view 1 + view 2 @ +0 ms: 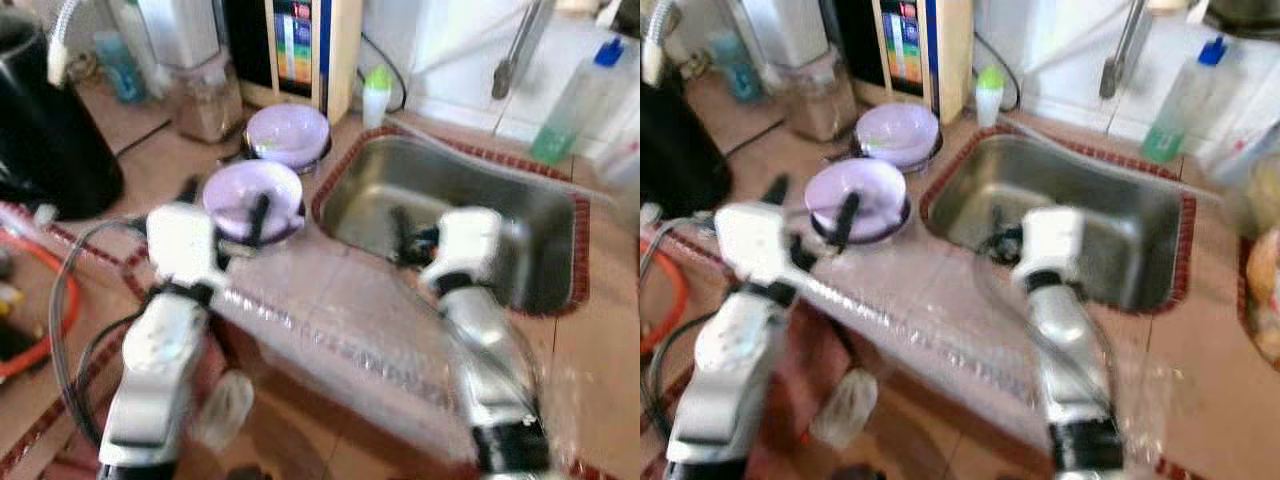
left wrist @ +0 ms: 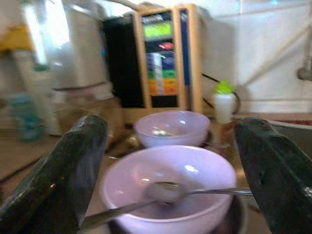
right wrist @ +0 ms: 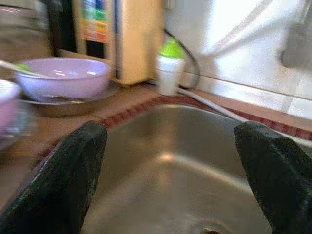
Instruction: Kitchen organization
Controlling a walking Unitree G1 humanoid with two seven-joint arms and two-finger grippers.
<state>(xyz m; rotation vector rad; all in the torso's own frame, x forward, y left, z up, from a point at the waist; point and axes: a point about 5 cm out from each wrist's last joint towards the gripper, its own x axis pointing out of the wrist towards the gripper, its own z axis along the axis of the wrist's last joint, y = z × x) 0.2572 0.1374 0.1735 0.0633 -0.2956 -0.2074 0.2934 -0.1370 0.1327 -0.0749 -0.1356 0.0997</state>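
Two lavender bowls stand on the tiled counter left of the steel sink (image 1: 352, 165). The near bowl (image 1: 252, 188) rests on a dark metal dish and holds a metal spoon (image 2: 171, 191). The far bowl (image 1: 288, 132) sits behind it. My left gripper (image 1: 226, 198) is open at the near bowl, one finger on each side of it; in the left wrist view the gripper (image 2: 168, 195) frames the bowl between its fingers. My right gripper (image 1: 412, 232) hangs open over the sink basin (image 3: 165, 161), holding nothing.
A black pot (image 1: 50, 130) stands at the far left, with an orange-rimmed item (image 1: 62, 300) nearer the counter edge. Behind the bowls are a glass jar (image 1: 208, 100), a panel appliance (image 1: 296, 45) and a small green-capped bottle (image 1: 376, 95). A tap (image 1: 515, 45) and a green detergent bottle (image 1: 572, 100) stand behind the sink.
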